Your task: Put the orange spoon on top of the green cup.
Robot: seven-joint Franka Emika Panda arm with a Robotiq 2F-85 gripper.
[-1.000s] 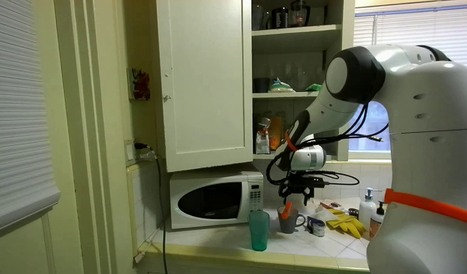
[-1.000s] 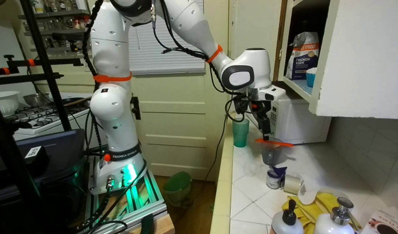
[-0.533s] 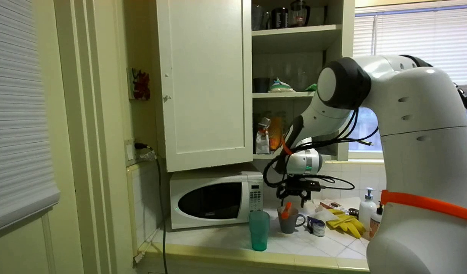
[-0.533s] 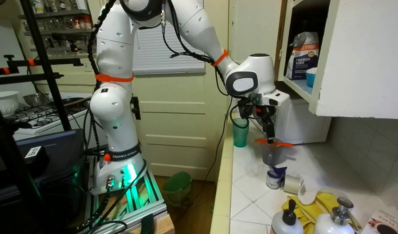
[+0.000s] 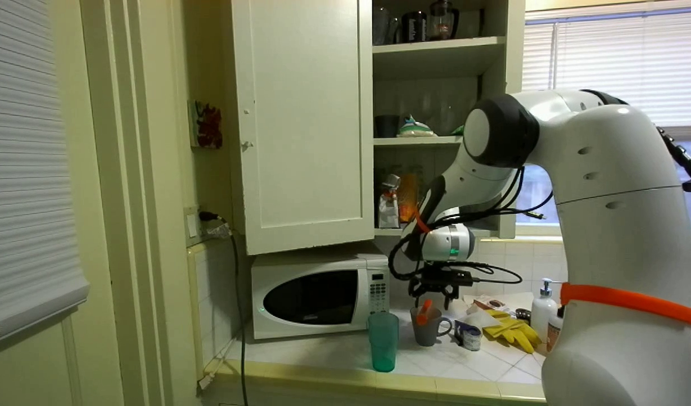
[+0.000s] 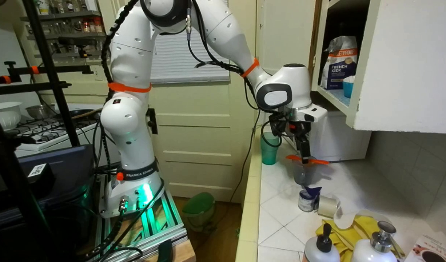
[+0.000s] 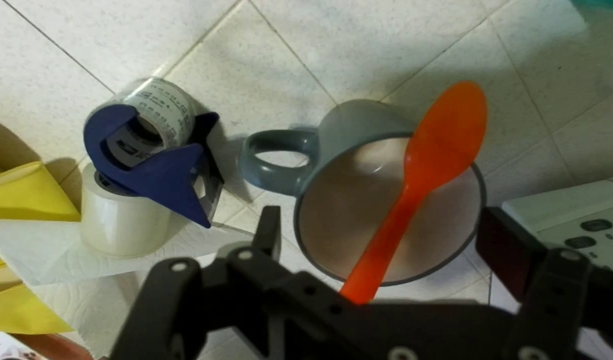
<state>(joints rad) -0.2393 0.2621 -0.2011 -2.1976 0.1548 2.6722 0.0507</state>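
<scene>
Has the orange spoon just under the hand, within its gap and roughly crosswise to its closing line, laid over the grey mug with wide end past the rim and handle tip hidden by the hand. Hangs with the hand spread wide, gripping nothing, clear of the spoon on both sides. Probably needs to squeeze there, lift, then travel sideways to the green cup, near the front edge of the counter.
</scene>
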